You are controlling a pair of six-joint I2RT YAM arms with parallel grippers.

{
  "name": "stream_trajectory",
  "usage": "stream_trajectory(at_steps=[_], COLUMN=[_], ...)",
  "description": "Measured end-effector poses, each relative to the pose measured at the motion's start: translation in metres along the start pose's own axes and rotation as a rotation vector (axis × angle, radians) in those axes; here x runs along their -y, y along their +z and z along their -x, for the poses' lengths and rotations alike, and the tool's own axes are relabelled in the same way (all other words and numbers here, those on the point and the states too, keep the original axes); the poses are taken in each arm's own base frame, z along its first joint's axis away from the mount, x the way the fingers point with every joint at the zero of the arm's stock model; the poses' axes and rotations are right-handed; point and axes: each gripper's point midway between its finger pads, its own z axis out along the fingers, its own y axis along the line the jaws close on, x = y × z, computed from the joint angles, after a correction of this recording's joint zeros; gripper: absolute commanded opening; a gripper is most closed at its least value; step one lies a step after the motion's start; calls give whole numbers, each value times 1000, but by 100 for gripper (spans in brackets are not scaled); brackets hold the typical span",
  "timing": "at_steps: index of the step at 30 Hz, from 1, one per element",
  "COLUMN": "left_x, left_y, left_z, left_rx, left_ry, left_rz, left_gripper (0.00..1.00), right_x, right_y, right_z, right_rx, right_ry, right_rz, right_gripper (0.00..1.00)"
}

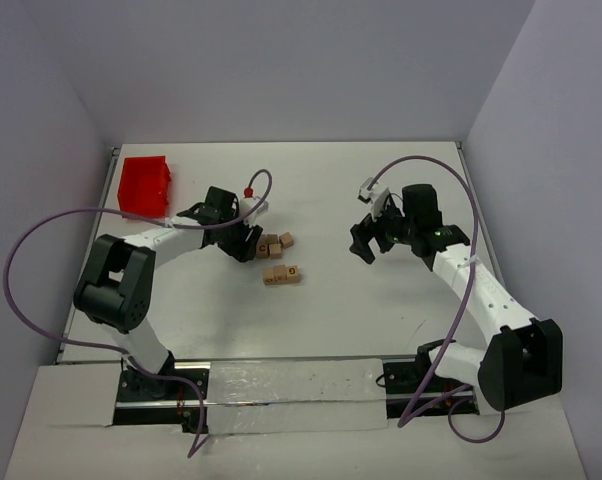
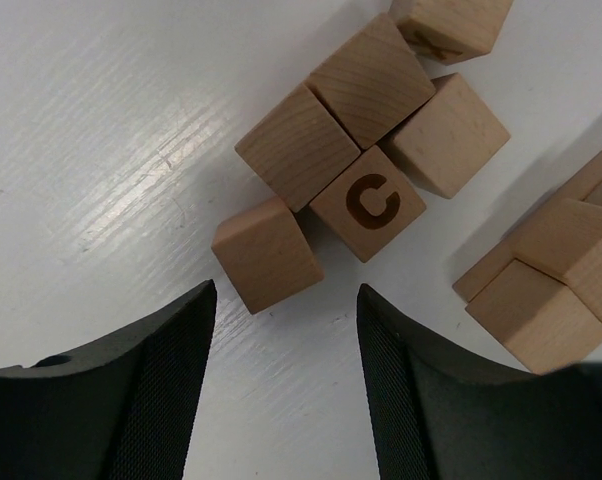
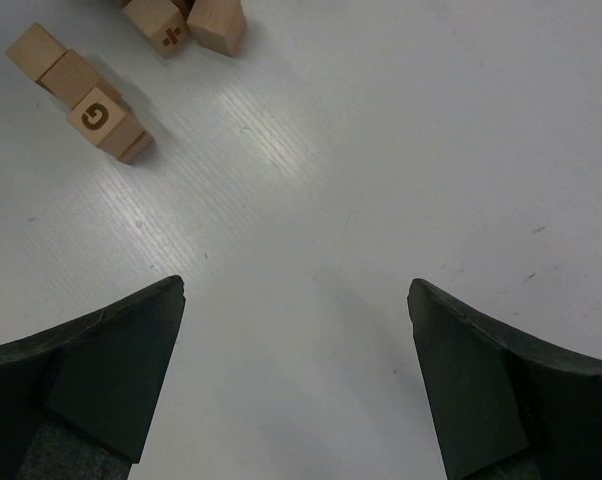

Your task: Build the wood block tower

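Left gripper (image 2: 286,295): jaws partly open, holding nothing, just short of the wooden blocks (image 2: 326,145) at mid-table (image 2: 101,150). Right gripper (image 3: 296,290): jaws wide open, empty, nearer the right edge.

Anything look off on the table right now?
Nothing damaged or spilled. The wooden cubes lie in two loose clusters, turned at mixed angles; one cluster is already stacked two layers high. The C cube is boxed in by touching neighbours, which may make it awkward to grasp.
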Motion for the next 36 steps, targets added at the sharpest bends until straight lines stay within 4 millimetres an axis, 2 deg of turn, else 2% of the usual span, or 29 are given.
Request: stream_trajectory(at_steps=[5,12,21,26,29,31,36], left_x=[-1,-7,-12,-15,-14,-13,-1], left_y=[8,9,9,8,6,-1,-32], left_z=[-5,6,8,11,10,10,21], left_rx=[-25,-1,0,5,-2,-3,40], left_ry=[-9,-6,-5,10,26,53,158], left_rz=[-4,18,44,55,53,47,4], left_gripper=[61,55,45,23,4,0,0], right_x=[3,3,1,0,-1,-2,-4], right_y=[-1,-1,-5,-9,-10,-11,-14], right_z=[0,0,1,6,7,8,11], right_rx=[5,7,18,37,42,45,61], right_ry=[5,8,3,-7,-5,-2,2], right_rz=[-7,-4,-4,-9,-6,-5,-6], right_gripper=[100,100,100,100,100,100,100])
